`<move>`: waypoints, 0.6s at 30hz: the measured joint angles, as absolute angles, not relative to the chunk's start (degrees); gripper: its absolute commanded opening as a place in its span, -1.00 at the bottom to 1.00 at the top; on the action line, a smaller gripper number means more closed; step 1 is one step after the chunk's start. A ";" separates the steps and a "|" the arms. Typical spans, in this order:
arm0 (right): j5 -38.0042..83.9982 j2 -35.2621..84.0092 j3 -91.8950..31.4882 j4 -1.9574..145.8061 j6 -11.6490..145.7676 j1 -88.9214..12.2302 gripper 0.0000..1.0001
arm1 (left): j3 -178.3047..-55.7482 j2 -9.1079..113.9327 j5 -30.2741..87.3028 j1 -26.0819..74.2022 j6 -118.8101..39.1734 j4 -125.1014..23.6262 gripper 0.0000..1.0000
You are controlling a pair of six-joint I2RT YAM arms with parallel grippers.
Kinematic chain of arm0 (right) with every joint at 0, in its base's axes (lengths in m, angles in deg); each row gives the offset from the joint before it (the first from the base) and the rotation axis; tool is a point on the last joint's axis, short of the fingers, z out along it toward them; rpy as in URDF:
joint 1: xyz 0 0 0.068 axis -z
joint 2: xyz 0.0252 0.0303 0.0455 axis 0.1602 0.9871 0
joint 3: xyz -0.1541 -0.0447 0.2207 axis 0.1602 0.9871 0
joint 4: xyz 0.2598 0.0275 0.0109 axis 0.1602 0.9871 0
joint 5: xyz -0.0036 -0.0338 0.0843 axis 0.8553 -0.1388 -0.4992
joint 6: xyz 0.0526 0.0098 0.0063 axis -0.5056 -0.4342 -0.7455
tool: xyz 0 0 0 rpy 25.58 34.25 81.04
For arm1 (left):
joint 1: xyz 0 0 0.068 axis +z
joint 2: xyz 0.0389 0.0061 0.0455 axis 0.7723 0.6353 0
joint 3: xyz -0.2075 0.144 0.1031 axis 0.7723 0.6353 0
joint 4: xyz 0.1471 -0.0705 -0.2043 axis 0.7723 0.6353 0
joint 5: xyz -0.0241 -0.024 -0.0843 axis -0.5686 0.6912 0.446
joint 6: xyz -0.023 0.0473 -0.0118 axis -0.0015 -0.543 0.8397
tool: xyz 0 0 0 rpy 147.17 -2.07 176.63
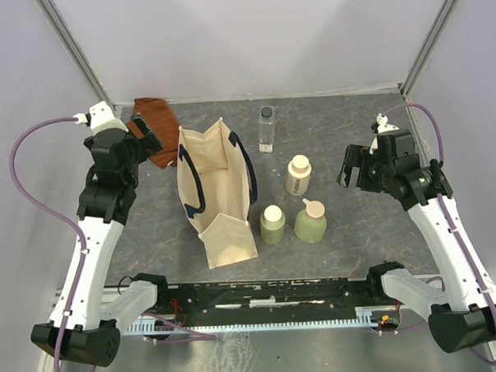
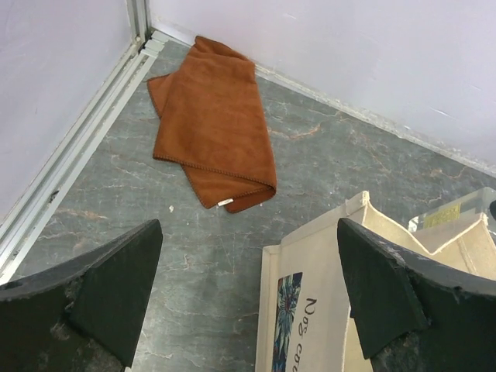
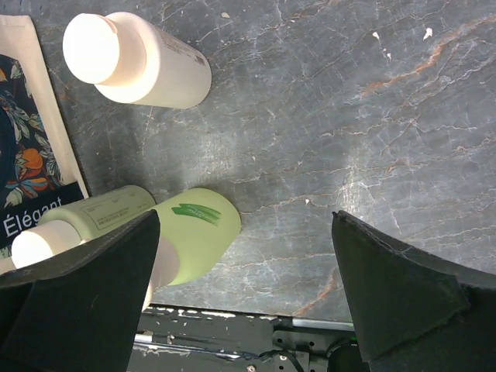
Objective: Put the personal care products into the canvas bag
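While both arms are raised over the dark marbled table (image 1: 353,132), nothing is grasped by either of them. The left gripper (image 2: 248,229) is seen released, its two dark fingers (image 2: 116,287) spread wide with only bare tabletop between them. It is held toward the far-left corner, near the rust-brown cloth (image 2: 213,124). The cloth is folded and laid flat close to the corner where the walls meet. The right gripper (image 3: 246,221) is likewise spread open and empty, and is held on the right side of the table, beside the bottles.

The canvas bag is stood left of centre with its mouth open upward, and its dark navy handles (image 1: 194,180) are draped along the long sides. A printed panel with lettering is shown on its outer face.

All four bottles are found outside the bag, upright on the table to its right. The slim clear bottle (image 1: 266,129) with the dark cap is placed farthest back, apart from the rest. The cream bottle (image 1: 298,175) is set nearer. In front of it, a pale green bottle (image 1: 273,224) is stood just beside the bag's near corner, and the second pale green bottle (image 1: 310,221) is stood close at its right.
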State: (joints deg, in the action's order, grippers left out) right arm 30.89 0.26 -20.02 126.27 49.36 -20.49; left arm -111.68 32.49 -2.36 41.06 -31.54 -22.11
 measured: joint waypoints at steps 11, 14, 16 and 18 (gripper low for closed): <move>38.36 -9.16 -19.63 124.63 48.73 -20.53 0.99 | -117.87 35.22 -11.41 41.06 -30.16 -19.16 0.99; 37.93 -12.55 -18.01 122.29 47.85 -20.53 0.99 | -117.24 33.45 -14.23 41.06 -28.79 -19.62 0.99; 35.76 -13.75 -16.15 119.95 47.74 -20.53 1.00 | -114.77 30.74 -13.88 41.06 -29.38 -21.67 0.99; 33.67 -13.49 -14.66 118.22 47.74 -20.53 1.00 | -113.02 28.32 -11.80 41.08 -30.45 -22.88 0.99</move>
